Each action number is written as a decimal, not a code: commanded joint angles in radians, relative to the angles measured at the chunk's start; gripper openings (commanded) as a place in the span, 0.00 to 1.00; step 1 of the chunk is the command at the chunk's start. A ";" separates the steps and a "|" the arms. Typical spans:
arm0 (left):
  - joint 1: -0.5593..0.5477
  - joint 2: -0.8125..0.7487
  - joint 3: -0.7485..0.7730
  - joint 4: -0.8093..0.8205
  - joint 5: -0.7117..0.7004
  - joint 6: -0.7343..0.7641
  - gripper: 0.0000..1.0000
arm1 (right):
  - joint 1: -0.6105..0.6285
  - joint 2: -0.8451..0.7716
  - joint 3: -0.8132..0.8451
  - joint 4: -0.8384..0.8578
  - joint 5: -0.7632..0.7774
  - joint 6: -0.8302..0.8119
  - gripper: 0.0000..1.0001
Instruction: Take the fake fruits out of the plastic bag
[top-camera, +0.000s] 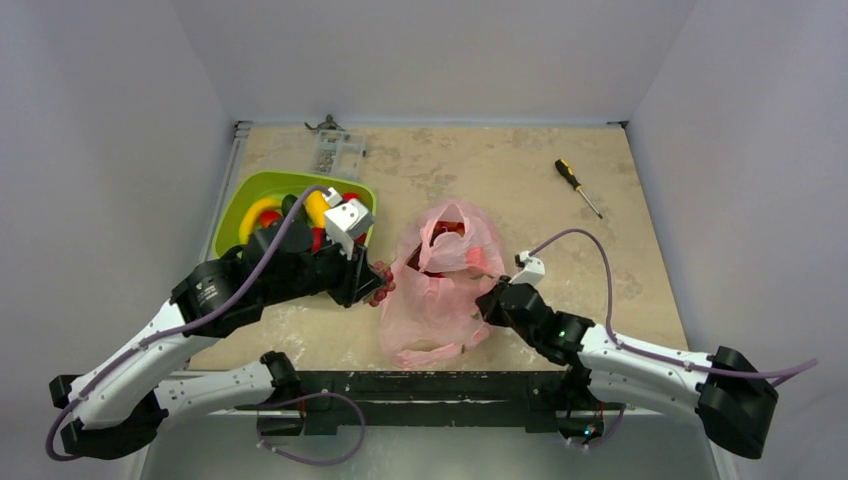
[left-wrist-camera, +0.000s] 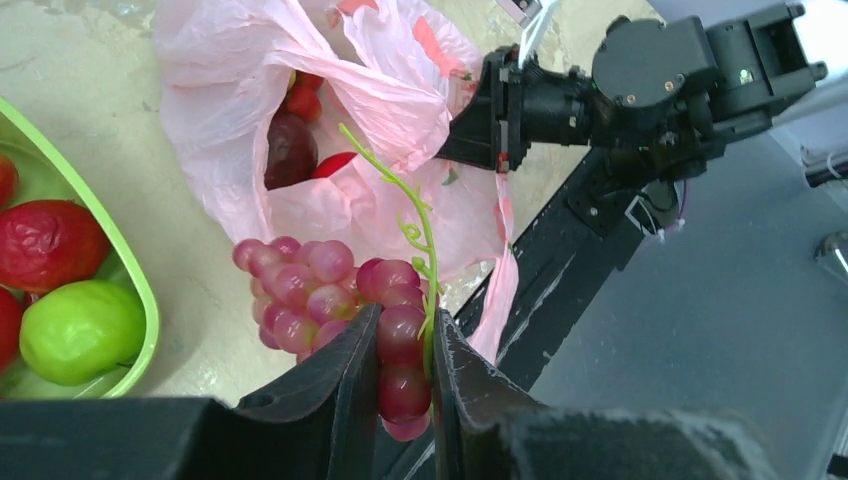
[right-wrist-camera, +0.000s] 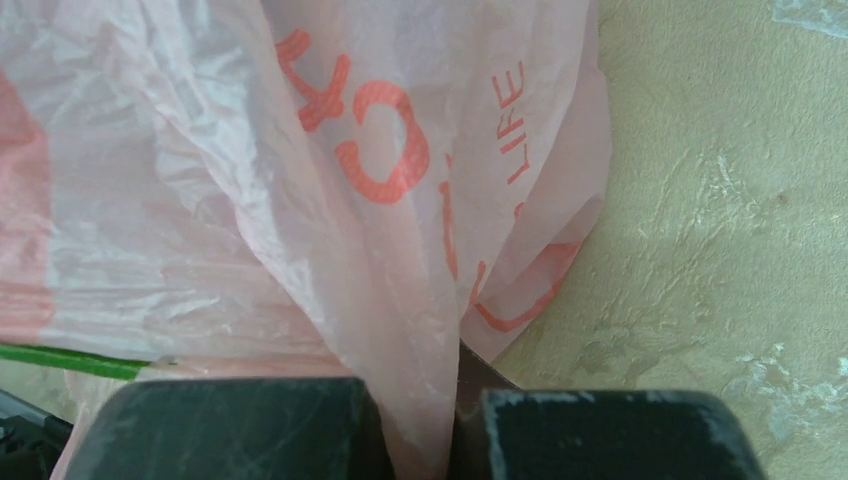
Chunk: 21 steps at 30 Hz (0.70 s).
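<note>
Found the right end effector (right-wrist-camera: 455, 420) pinched shut on a near-right fold of the plastic bag (top-camera: 440, 290) mid-bench, the left end effector (left-wrist-camera: 405, 370) clamping the grape bunch (left-wrist-camera: 310, 285) just left of it, more fake fruits (left-wrist-camera: 290, 150) inside, others in the green tray (top-camera: 232, 205) far left.

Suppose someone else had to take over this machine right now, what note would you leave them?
Left end effector: shut on the grape bunch, just outside the plastic bag.
Right end effector: shut on the bag's film.
Done: several fruits lie in the green tray.
Left: tray the grapes, then fetch the red fruits inside the bag.
</note>
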 joint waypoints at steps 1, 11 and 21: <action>0.006 -0.007 0.004 -0.067 0.023 0.057 0.00 | 0.000 0.006 0.035 -0.005 0.040 -0.005 0.00; 0.224 0.079 0.080 -0.208 -0.481 0.107 0.00 | 0.000 0.027 0.054 -0.007 0.034 -0.011 0.00; 0.453 0.369 0.129 0.067 -0.741 0.312 0.00 | 0.000 0.055 0.082 -0.015 0.034 -0.018 0.00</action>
